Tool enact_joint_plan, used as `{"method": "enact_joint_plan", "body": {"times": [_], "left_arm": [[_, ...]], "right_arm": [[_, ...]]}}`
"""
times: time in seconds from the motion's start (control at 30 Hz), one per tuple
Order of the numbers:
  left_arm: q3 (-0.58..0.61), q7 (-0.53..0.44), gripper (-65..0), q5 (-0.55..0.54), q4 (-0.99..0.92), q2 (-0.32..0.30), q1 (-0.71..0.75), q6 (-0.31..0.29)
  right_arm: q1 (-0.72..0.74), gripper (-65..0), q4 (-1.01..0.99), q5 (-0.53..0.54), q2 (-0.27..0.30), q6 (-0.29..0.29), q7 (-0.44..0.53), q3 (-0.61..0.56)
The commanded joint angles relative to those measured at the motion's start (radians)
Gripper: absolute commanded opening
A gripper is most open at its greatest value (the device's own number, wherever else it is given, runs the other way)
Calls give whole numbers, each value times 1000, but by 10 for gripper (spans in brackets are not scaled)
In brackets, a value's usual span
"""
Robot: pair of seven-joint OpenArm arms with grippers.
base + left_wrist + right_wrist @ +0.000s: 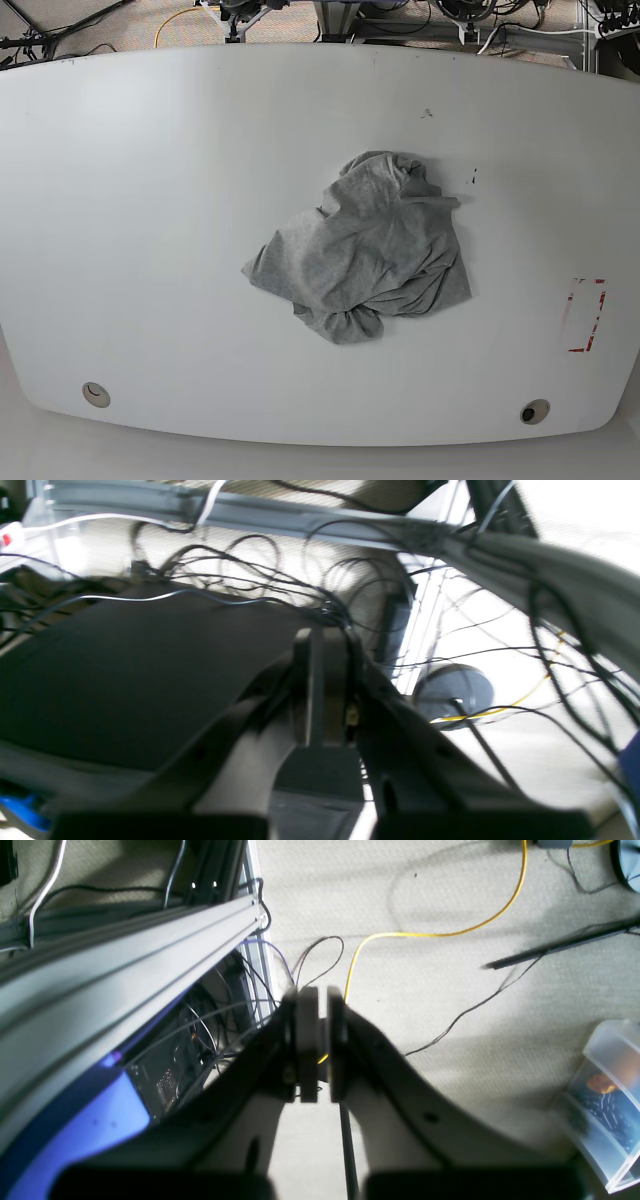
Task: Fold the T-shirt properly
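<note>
Grey T-shirt (365, 245) crumpled in heap mid white table (150, 200); left gripper (320, 680) and right gripper (316, 1040) fingers together, empty, off table over floor cables; risk: pinching several bunched layers, dragging heap instead of spreading

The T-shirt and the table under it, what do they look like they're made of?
T-shirt: soft knit fabric, probably cotton, matte heather grey; it lies crumpled in limp folds. Table: hard, smooth white top, perhaps laminate or painted board; even, faintly glossy surface with small scuffs.
</note>
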Motion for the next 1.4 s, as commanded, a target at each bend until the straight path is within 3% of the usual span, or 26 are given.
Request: {"method": "enact_joint_plan", "body": {"times": [0.0,0.6,1.37], "left_arm": [[-13,-1,-626,2,23,-1,3,3],[-10,-9,-628,5,113,1,90,3],[-16,-13,-638,4,354,-2,262,2]], "right_arm": [[8,-631,-1,1,3,0,3,2],[-62,-633,103,2,1,-2,6,3],[-320,-632,463,-1,0,0,-28,19]]}}
